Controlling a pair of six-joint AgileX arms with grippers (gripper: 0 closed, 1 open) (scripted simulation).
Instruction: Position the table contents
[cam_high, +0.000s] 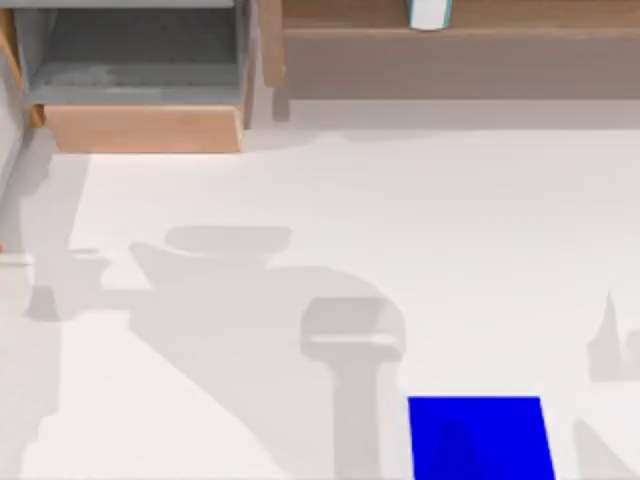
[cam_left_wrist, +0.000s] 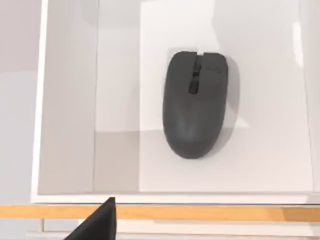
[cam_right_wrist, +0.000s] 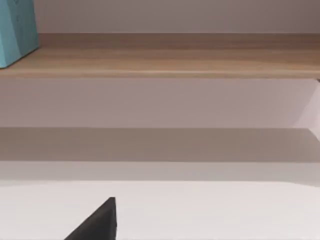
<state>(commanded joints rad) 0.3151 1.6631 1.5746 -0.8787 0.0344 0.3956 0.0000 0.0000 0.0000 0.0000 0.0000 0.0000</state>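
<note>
A dark grey oval mouse (cam_left_wrist: 195, 102) with a scroll wheel lies inside an open drawer on its pale floor, seen from straight above in the left wrist view. A black corner of my left gripper (cam_left_wrist: 100, 225) pokes in over the drawer's wooden front, apart from the mouse. The small white item with light-blue edges (cam_high: 430, 12) stands on the wooden shelf at the back of the table (cam_high: 400, 220); its blue side (cam_right_wrist: 15, 30) appears in the right wrist view. A black corner of my right gripper (cam_right_wrist: 100, 225) hangs over the white table, well short of the shelf.
The open drawer (cam_high: 140, 128) sticks out at the back left, wooden front towards the table. The wooden shelf (cam_high: 450, 55) runs along the back right. A bright blue mat (cam_high: 478, 438) lies at the front right. Arm shadows cross the table's middle.
</note>
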